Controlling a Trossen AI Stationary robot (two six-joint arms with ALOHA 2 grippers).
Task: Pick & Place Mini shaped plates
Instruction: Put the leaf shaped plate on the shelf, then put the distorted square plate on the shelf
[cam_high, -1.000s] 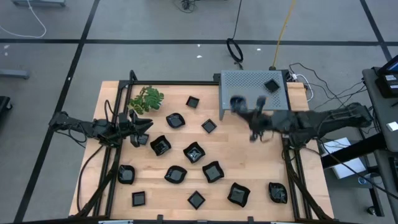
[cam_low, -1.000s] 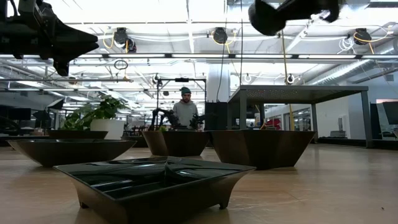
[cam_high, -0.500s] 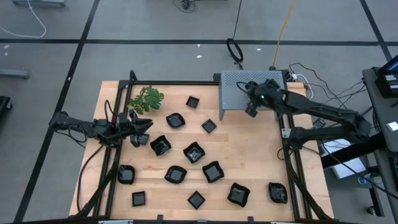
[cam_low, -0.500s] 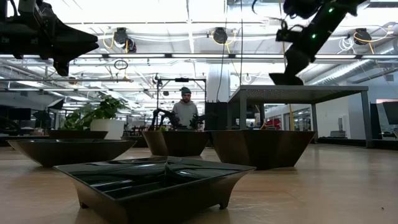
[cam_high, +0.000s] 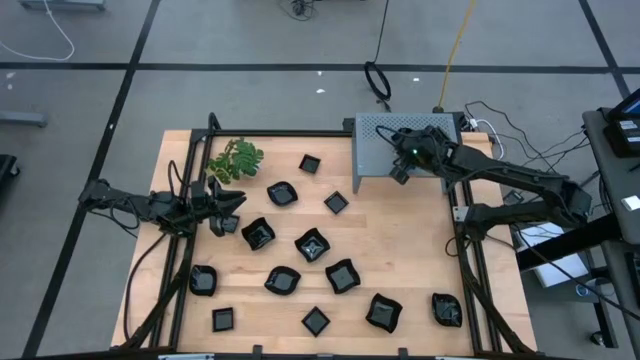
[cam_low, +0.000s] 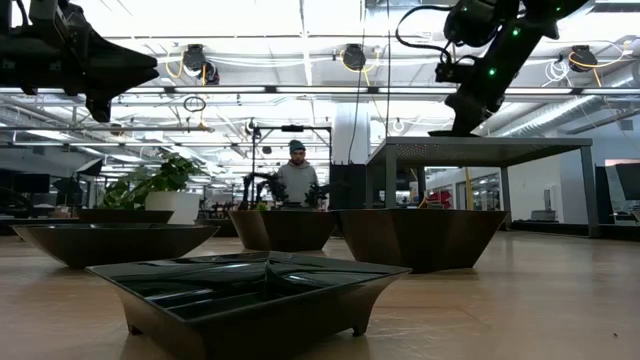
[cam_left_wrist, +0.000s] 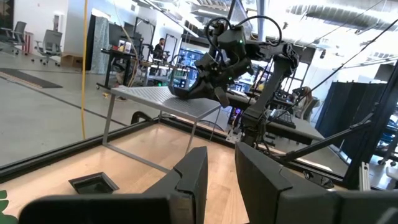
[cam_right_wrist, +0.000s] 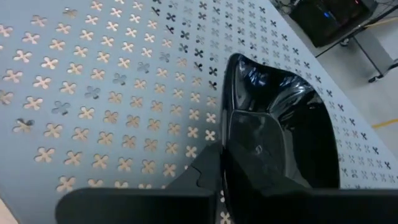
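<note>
right claw (cam_right_wrist: 219, 163) pinching rim of glossy black wavy-edged mini plate (cam_right_wrist: 280, 130), plate on grey perforated metal box (cam_right_wrist: 93, 93), frame centre-right.

On the perforated metal box (cam_high: 408, 142), the right gripper (cam_high: 402, 172) covers most of the black mini plate (cam_right_wrist: 273, 143) in the overhead view, and that plate runs off the right wrist picture's edge at 6 o'clock. At table height, the nearest square plate (cam_low: 250, 290) blocks those behind, while the distant person (cam_low: 297, 178) is plainly visible.
</note>
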